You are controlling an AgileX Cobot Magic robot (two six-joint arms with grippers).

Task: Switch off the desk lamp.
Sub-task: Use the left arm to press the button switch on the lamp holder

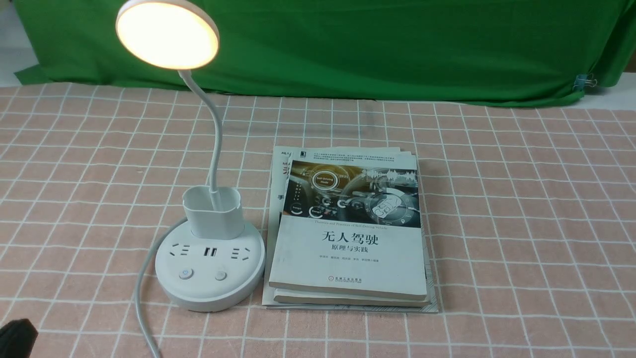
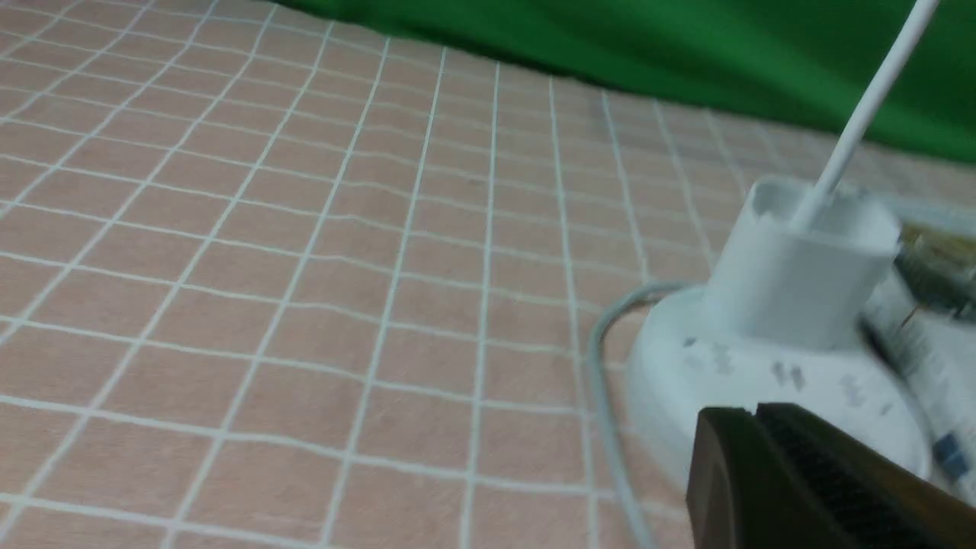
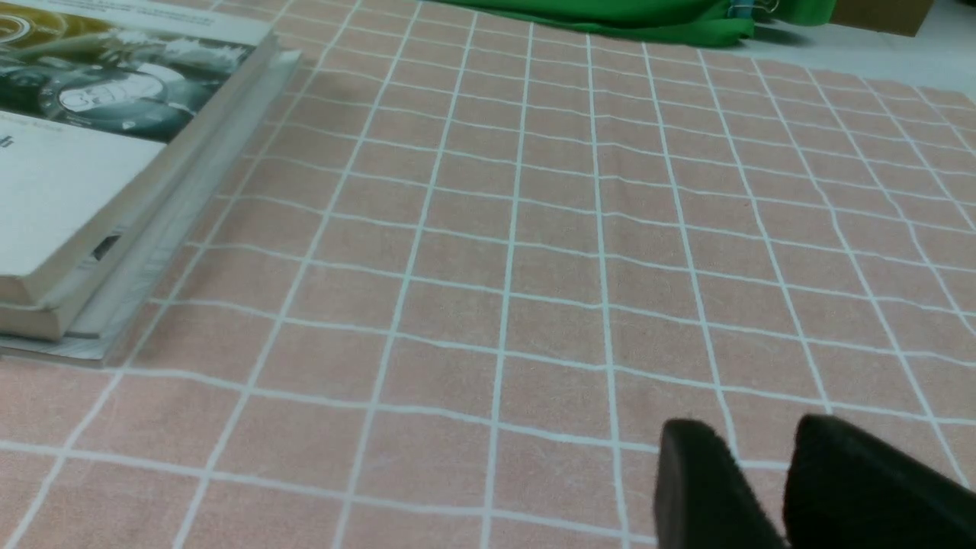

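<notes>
Front view: the lit desk lamp (image 1: 208, 268) stands right of the clenched left claw (image 1: 19, 338)

Left gripper (image 2: 751, 412): fingers closed together, dark tips low above the table's near-left corner
Right gripper (image 3: 736, 427): fingers parted, a gap between the dark, blurred tips
Arms: mostly out of view

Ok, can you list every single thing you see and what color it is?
Desk lamp: one, white, lit, left of the books
Cord: one, grey, beside the lamp's base
Books: a stack, at least two, pale covers, right of the lamp
Cloth: green, behind the table
Table covering: one, pinkish with white grid lines, under everything
Clip: one, blue, on the cloth's right part
Left claw: one, black, shut
Right claw: one, black, open
</notes>
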